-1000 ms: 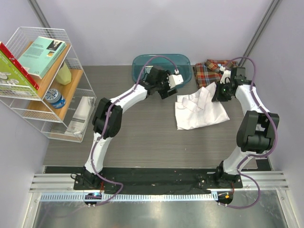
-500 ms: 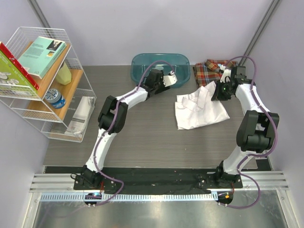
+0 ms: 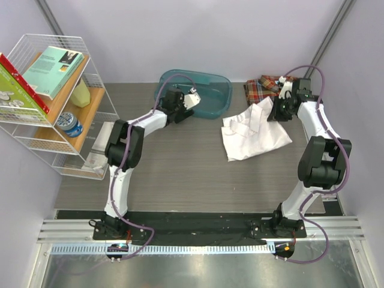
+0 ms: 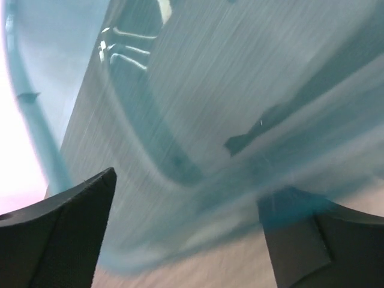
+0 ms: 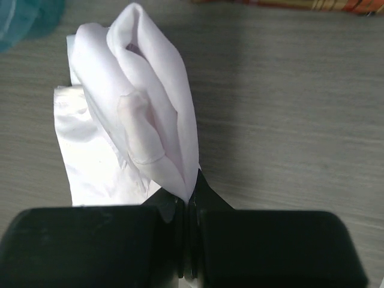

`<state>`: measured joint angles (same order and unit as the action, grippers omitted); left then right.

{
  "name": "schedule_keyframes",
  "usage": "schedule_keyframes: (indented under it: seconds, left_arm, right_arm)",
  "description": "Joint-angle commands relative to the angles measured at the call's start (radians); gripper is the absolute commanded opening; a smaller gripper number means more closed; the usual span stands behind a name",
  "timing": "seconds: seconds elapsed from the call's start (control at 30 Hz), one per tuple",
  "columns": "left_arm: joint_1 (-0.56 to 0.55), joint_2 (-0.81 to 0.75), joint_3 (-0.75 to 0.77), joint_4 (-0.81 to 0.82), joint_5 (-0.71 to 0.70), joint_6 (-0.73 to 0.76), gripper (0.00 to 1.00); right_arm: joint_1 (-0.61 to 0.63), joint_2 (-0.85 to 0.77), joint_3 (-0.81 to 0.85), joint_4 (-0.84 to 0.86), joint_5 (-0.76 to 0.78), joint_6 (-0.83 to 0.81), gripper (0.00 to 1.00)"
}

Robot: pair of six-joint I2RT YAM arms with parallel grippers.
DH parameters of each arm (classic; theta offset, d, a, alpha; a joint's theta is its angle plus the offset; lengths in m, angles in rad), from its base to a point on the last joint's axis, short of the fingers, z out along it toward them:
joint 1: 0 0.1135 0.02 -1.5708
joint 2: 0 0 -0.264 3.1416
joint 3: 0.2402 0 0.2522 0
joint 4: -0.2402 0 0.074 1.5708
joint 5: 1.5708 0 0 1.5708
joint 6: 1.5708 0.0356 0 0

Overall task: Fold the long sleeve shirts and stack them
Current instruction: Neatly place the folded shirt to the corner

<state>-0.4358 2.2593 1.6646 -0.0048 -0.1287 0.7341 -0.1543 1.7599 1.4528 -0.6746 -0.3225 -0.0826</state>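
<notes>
Top external view: right gripper [image 5: 189,195] pinched shut on white shirt [image 3: 252,137], 3 o'clock; left gripper [image 4: 186,237] spread wide at teal tub [image 3: 210,102], 12 o'clock. Plaid shirt [image 3: 263,90] folded, 1 o'clock; nothing stacked.

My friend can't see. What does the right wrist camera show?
The right gripper is pinched shut on a bunched-up fold of the white shirt, above a grey wood-grain table. A sliver of the plaid shirt shows along the top edge, and the teal tub peeks in top left.
</notes>
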Motion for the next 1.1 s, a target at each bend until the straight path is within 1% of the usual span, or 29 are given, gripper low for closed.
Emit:
schedule_keyframes:
  seconds: [0.0, 0.17, 0.37, 0.5, 0.63, 0.77, 0.87, 0.9, 0.93, 1.07]
  left_arm:
    - [-0.037, -0.214, -0.074, -0.023, 0.067, -0.067, 1.0]
    - [-0.04, -0.346, -0.121, -0.158, 0.095, -0.153, 1.0]
    - [-0.038, -0.467, -0.248, -0.195, 0.126, -0.205, 1.0]
    - [-0.037, -0.526, -0.307, -0.222, 0.126, -0.237, 1.0]
    - [-0.037, -0.578, -0.341, -0.25, 0.164, -0.269, 1.0]
    - [-0.037, -0.596, -0.351, -0.285, 0.175, -0.298, 1.0]
    - [-0.037, -0.612, -0.367, -0.305, 0.178, -0.305, 1.0]
    - [-0.037, -0.615, -0.373, -0.305, 0.176, -0.305, 1.0]
    - [-0.038, -0.618, -0.382, -0.308, 0.175, -0.302, 1.0]
    - [-0.037, -0.624, -0.388, -0.319, 0.167, -0.297, 1.0]
  right_arm:
    - [-0.004, 0.033, 0.161, 0.07, 0.037, 0.017, 0.01]
    - [-0.004, 0.111, 0.274, 0.073, 0.06, 0.061, 0.01]
    - [-0.004, 0.193, 0.372, 0.135, 0.04, 0.147, 0.01]
    - [-0.001, 0.268, 0.496, 0.138, 0.037, 0.173, 0.01]
    - [0.002, 0.341, 0.618, 0.116, 0.04, 0.155, 0.01]
    - [0.013, 0.44, 0.797, 0.052, 0.066, 0.123, 0.01]
    - [0.021, 0.466, 0.883, 0.026, 0.091, 0.09, 0.01]
    - [0.024, 0.467, 0.893, 0.024, 0.097, 0.087, 0.01]
    - [0.03, 0.464, 0.897, 0.023, 0.109, 0.048, 0.01]
    - [0.039, 0.441, 0.9, 0.014, 0.137, -0.028, 0.01]
